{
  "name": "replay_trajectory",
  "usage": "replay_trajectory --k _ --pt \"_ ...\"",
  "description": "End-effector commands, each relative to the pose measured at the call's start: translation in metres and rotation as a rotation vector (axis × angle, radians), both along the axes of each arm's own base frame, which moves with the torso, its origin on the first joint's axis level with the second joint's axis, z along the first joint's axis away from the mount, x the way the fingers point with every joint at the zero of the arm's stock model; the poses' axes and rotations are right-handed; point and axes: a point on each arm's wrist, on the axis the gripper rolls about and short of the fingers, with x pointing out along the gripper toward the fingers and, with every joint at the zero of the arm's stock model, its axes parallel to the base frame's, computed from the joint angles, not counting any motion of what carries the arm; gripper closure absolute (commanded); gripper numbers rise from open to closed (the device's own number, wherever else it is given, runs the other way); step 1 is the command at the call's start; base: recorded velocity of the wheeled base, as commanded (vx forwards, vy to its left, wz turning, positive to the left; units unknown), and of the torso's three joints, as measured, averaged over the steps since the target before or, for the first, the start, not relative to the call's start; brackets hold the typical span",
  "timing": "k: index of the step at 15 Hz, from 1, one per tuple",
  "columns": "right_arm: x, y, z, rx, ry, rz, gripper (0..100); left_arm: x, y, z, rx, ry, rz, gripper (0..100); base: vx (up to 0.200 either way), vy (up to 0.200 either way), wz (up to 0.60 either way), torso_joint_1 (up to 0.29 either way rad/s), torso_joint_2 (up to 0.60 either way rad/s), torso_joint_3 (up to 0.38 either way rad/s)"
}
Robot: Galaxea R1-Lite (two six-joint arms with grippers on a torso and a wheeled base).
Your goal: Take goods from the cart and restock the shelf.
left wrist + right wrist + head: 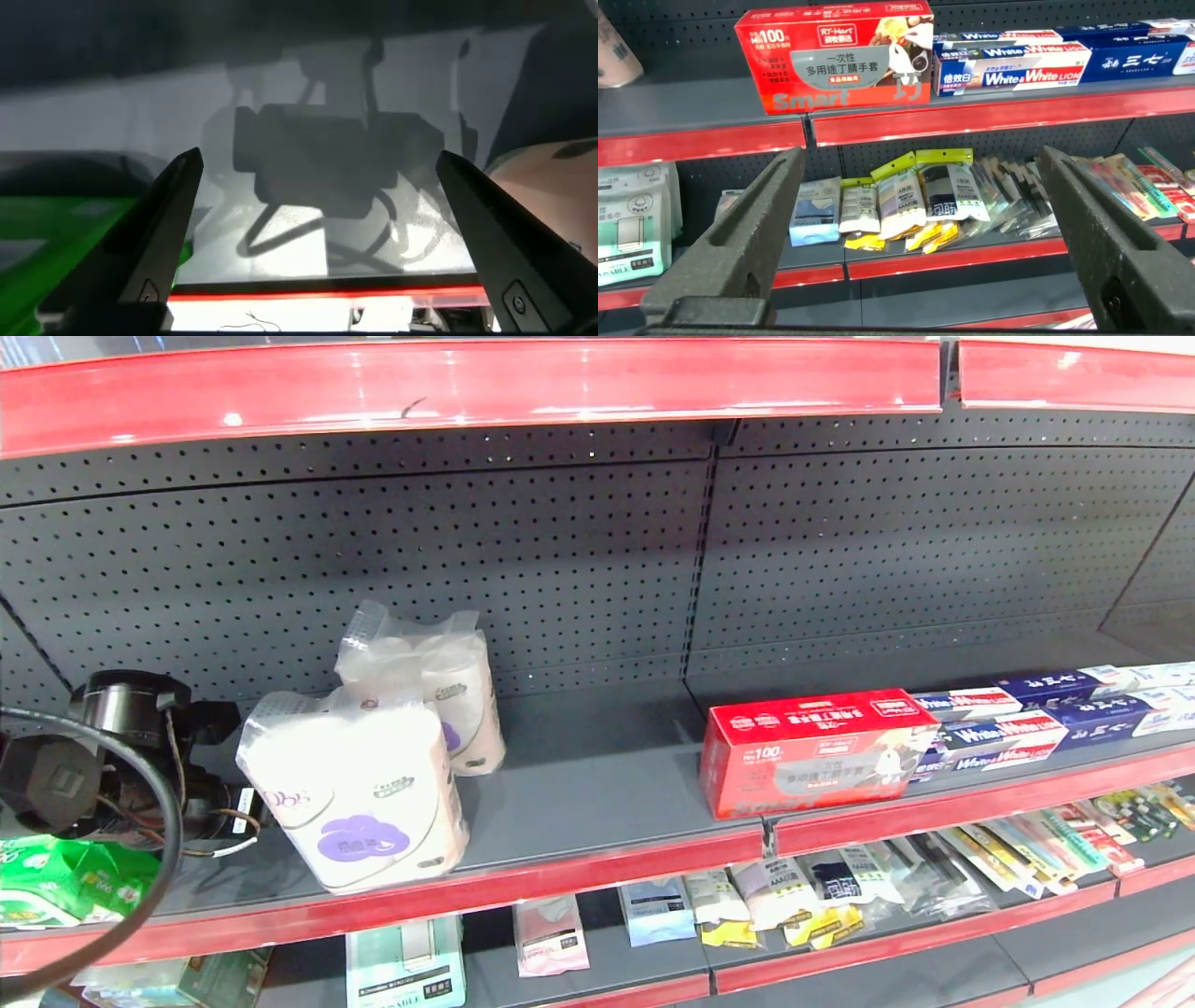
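Two wrapped toilet paper packs stand on the grey shelf [597, 775]: one at the front [359, 793], one behind it [439, 691]. My left arm [121, 747] sits over the shelf just left of the front pack. Its gripper [320, 159] is open above the bare shelf board, with nothing between the fingers. A green pack [65, 887] [56, 233] lies to one side of it, and the front toilet paper pack [561, 168] to the other. My right gripper [922, 154] is open and empty, facing the shelf front below a red box [836, 56].
The red box [812, 747] and blue-and-white toothpaste boxes [1008, 733] [1036, 70] fill the shelf's right section. Bare board lies between the toilet paper and the red box. Small hanging packets [775, 896] [906, 196] line the lower shelf. A red-edged shelf [467, 387] runs overhead.
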Motion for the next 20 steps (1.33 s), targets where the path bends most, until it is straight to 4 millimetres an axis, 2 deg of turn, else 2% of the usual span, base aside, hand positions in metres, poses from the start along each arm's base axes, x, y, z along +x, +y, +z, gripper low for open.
replay_trajectory --k 1,11,20 --pt "0.000 0.000 0.000 0.000 0.000 0.001 0 0.003 -0.002 -0.006 -0.005 0.015 -0.010 0 0.000 0.000 0.00 0.000 0.00 0.000" --pt "0.000 0.000 0.000 0.000 0.001 0.001 0 0.011 -0.022 -0.011 -0.014 0.011 -0.078 0 0.000 0.000 0.00 0.000 0.00 0.000" --pt "0.000 0.000 0.000 0.000 0.001 0.001 0 0.013 -0.026 -0.013 -0.016 0.018 -0.092 0 0.000 0.000 0.00 0.000 0.00 0.000"
